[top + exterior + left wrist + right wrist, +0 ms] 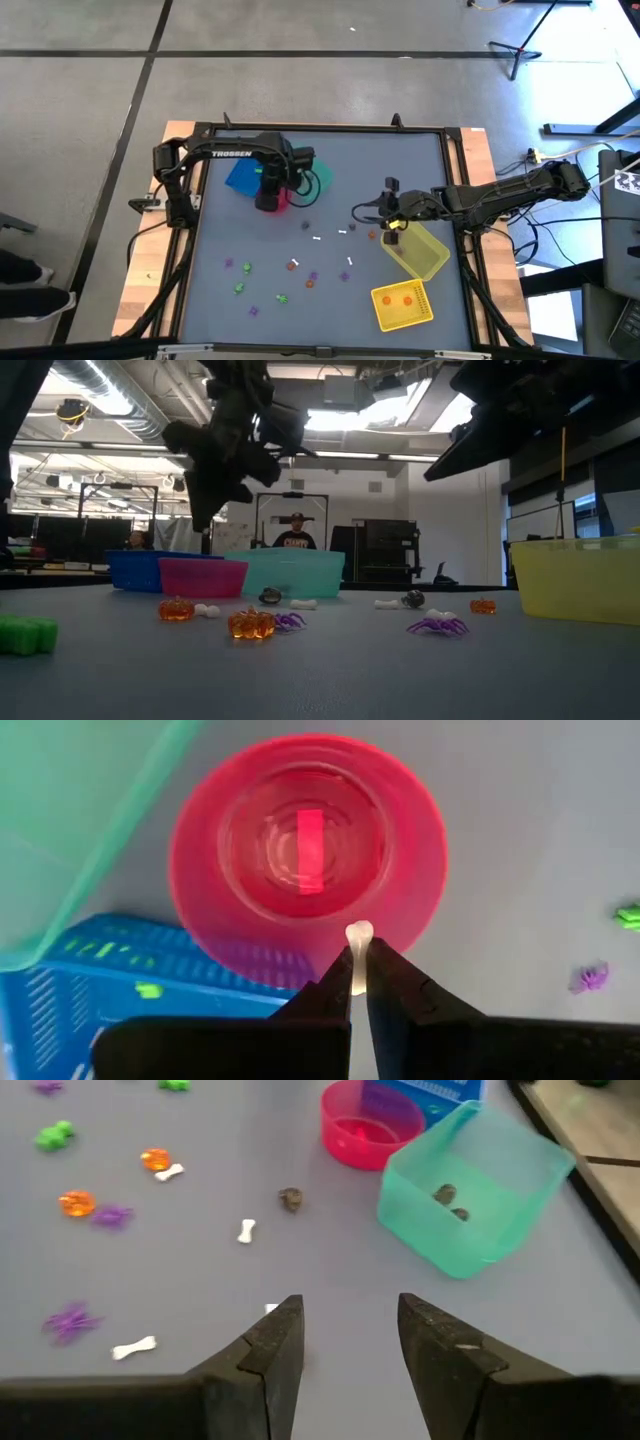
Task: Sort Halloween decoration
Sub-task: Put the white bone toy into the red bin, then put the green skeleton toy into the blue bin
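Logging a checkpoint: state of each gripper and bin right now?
Left gripper: shut on small white bone trinket, over round pink plastic bin.
Right gripper: open, empty, above the table.
Pink bin: upright, looks empty.
Teal plastic bin: upright, two dark grey trinkets inside.
Blue plastic basket: green trinket inside.
Yellow plastic basket: two orange trinkets inside.

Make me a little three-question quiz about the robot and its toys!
1. True or false: the left hand pinches a white bone.
2. Which bin sits under that hand? A) pink bin B) yellow bin C) teal bin
3. Fill in: the right hand is ____.

Key: 1 true; 2 A; 3 open
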{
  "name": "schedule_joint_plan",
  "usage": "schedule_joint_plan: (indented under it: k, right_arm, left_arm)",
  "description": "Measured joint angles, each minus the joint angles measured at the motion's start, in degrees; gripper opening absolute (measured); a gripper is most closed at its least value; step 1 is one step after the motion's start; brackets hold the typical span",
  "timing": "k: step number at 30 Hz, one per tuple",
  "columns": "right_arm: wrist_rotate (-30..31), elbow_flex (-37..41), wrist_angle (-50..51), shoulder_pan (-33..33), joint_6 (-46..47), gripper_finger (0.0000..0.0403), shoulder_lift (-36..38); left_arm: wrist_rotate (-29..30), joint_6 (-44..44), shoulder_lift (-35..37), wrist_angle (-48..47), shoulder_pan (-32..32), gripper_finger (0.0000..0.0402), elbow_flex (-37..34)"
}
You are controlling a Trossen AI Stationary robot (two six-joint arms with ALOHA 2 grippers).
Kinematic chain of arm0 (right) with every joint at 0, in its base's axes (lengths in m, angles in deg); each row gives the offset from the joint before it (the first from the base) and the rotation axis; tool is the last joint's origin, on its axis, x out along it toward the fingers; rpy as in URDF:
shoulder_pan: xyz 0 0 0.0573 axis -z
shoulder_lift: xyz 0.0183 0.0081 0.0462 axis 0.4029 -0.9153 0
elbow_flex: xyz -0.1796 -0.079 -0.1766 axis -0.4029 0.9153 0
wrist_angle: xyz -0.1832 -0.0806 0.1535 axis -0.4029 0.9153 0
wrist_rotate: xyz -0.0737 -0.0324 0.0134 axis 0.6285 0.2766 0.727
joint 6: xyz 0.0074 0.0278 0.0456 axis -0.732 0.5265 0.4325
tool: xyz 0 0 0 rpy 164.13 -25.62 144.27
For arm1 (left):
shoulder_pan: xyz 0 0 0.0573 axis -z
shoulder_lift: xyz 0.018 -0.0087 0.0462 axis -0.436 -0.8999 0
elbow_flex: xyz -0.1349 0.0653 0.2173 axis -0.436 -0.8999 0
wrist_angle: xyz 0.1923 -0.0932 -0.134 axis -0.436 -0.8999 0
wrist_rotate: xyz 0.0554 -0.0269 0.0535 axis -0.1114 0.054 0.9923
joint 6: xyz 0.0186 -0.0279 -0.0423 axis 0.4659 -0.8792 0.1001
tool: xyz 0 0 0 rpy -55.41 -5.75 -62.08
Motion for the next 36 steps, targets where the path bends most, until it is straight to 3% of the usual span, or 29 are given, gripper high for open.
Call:
schedule_joint_plan:
  k: [7, 18, 36]
  right_arm:
    - [2.2, 0.0, 0.0, 0.0, 0.0, 0.0161, 0.0]
    - [1.7, 0.0, 0.0, 0.0, -0.4, 0.0161, 0.0]
    - [1.7, 0.0, 0.4, 0.0, -0.5, 0.0161, 0.0]
  left_arm:
    - [3.1, -0.1, 0.0, 4.4, 1.0, 0.003, -1.9]
    - [3.5, -3.0, 0.0, 5.9, 1.2, 0.0122, -1.9]
    - [2.8, -29.8, 3.1, -6.8, 14.2, 0.0124, 5.2]
